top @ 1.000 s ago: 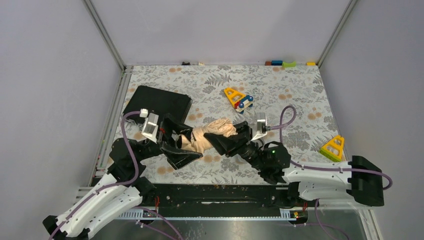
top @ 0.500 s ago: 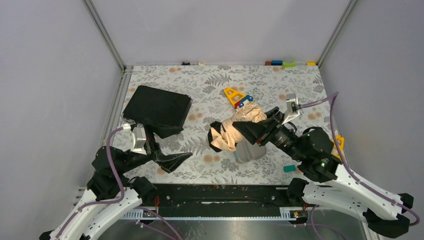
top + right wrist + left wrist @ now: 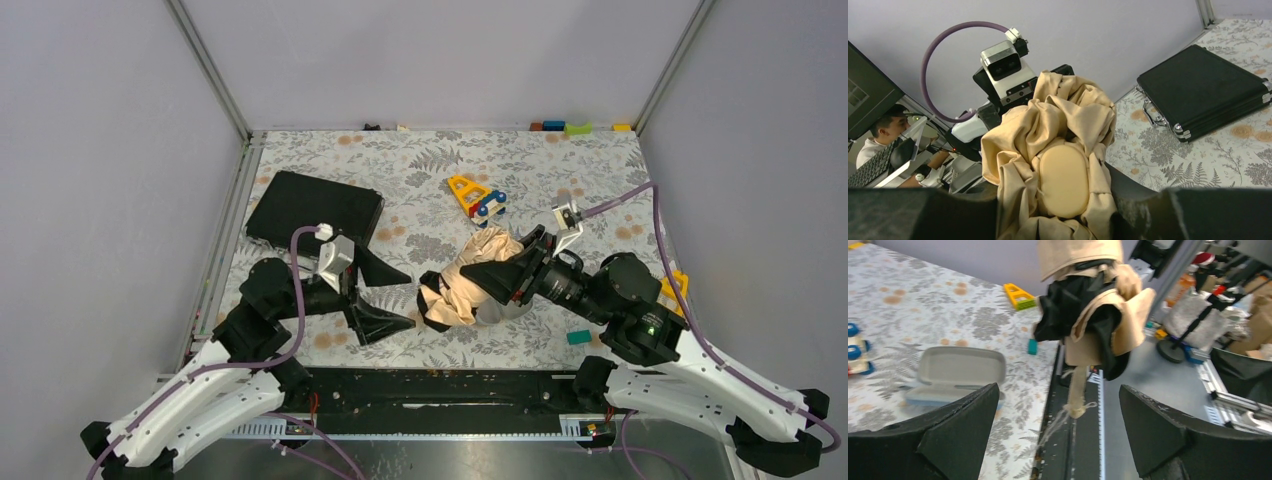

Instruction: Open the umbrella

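Note:
The folded umbrella (image 3: 462, 285), peach-tan fabric bunched over a black underside, hangs above the table in my right gripper (image 3: 497, 279), which is shut on its right end. The right wrist view shows the fabric (image 3: 1068, 115) crumpled round a cream oval knob (image 3: 1064, 180) between the dark fingers (image 3: 1148, 200). My left gripper (image 3: 398, 298) stands open just left of the umbrella and apart from it. From the left wrist, the umbrella (image 3: 1088, 305) hangs beyond the wide-open gripper (image 3: 1058, 430), a frayed tan strap (image 3: 1077, 392) dangling from it. The shaft is hidden.
A flat black case (image 3: 315, 212) lies at the back left. An open grey case (image 3: 960, 367) sits under the umbrella. A yellow toy with blue wheels (image 3: 476, 196), a yellow triangle (image 3: 672, 288), a teal block (image 3: 578, 337) and small blocks (image 3: 578, 128) at the far edge lie around.
The left gripper let go of the umbrella's left end, drew back, then came in towards it again, open. The right arm carried the umbrella rightward, then slightly back left.

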Tool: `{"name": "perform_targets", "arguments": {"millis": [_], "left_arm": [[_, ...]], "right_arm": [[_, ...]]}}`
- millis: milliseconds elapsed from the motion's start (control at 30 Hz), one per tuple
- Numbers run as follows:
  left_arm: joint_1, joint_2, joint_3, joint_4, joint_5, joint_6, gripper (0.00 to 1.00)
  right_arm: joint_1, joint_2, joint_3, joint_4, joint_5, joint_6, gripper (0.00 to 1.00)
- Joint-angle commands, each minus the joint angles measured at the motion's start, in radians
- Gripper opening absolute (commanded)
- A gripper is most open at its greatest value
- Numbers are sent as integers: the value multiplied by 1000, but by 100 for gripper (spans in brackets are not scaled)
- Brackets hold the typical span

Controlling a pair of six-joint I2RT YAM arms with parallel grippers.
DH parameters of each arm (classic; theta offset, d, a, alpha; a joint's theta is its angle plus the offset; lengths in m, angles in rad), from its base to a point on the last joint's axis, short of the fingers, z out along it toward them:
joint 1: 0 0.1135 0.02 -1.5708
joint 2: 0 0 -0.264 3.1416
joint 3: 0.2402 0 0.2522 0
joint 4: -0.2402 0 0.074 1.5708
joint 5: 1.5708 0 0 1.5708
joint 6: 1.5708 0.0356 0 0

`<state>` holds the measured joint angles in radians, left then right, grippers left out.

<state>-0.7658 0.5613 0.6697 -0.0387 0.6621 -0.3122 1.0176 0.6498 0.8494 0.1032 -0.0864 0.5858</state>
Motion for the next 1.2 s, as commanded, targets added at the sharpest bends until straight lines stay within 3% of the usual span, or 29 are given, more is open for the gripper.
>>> {"name": "perform_targets", "arguments": {"millis": [0,200,600,667,700,767,867,967,1067,1167], "left_arm": [[-27,21,-28,178,117,-106,93],[-48,79,-31,164,142,-119,88],[-106,166,-3,129,154,-103,55],[-106,175,3,134,153,-106,43],[-106,179,4,141,156,-111,24],[-108,186,3,147,145,-117,0],[-107,187,-10,117,80,-114,0],[-107,196,-1,-12,-40,-65,0],[-106,213,26,-155,-188,-7,0],[-104,268,72,-274,-240,30,0]], "right_arm": [[-7,-9,52,76,-15,14,0],[-6,-7,70,78,-14,5,0],[-7,11,73,110,-22,6,0],[-7,15,73,111,-22,6,0],[-6,17,70,112,-17,4,0],[-7,21,66,110,5,-7,0],[-9,41,87,85,89,-78,0],[-43,98,180,-1,186,-160,0],[-132,151,283,-51,153,-166,0],[-228,202,391,-83,96,-148,0]]}}
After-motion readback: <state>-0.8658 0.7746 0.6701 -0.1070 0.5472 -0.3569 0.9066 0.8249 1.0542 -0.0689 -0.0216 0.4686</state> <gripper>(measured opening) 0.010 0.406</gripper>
